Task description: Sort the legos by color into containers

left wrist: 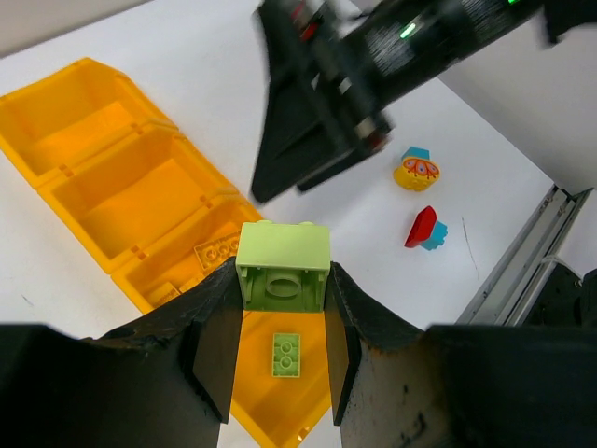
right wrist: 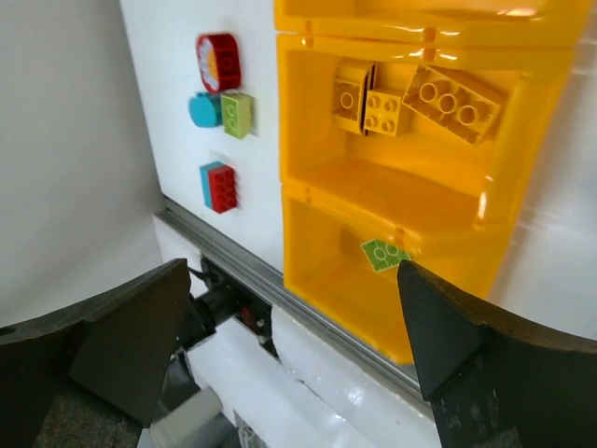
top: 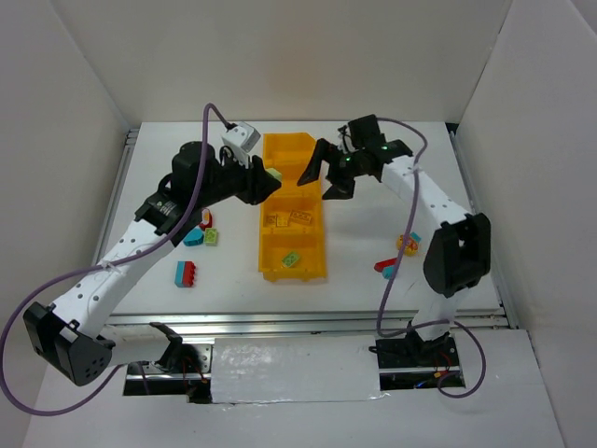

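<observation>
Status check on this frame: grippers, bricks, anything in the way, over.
Left gripper shut on light green brick, above the bin. Right gripper open, empty, hovering close opposite. Yellow bricks and one green piece binned; loose bricks on table.

My left gripper [left wrist: 283, 285] is matt black plastic. The light green brick [left wrist: 283, 247] looks like smooth, glossy plastic; the yellow-orange bin [left wrist: 103, 177] is shiny and slightly translucent; the table [left wrist: 187, 65] is smooth white.

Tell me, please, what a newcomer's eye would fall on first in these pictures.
The long yellow-orange bin lies in the middle of the white table. Above it the left gripper is shut on a light green brick, and opposite it the right gripper stands wide open. On both sides of the bin, loose bricks lie on the table.
</observation>
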Action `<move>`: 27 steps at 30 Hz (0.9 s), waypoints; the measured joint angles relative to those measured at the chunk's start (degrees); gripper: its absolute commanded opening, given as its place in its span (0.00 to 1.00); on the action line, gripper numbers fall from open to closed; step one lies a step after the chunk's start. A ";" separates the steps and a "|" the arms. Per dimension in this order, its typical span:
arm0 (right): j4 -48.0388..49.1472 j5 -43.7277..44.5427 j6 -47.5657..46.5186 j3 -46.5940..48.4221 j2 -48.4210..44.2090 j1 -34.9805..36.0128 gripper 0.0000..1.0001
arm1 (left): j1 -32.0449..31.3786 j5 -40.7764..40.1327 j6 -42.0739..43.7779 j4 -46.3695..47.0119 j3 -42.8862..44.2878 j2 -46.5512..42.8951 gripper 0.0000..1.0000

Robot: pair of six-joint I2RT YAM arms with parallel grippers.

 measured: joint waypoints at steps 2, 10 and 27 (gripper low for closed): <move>-1.31 0.90 0.07 -0.85 -4.74 -2.10 1.00 | 0.00 0.42 -0.02 0.04 -0.81 -0.02 0.00; -8.33 13.09 -0.31 -1.64 -16.52 -6.10 1.00 | -0.20 3.39 -0.07 -1.88 -2.67 0.72 0.00; -13.94 24.87 -0.57 -10.36 -28.15 -8.41 1.00 | -6.34 4.83 -0.24 -9.55 -5.79 3.30 0.00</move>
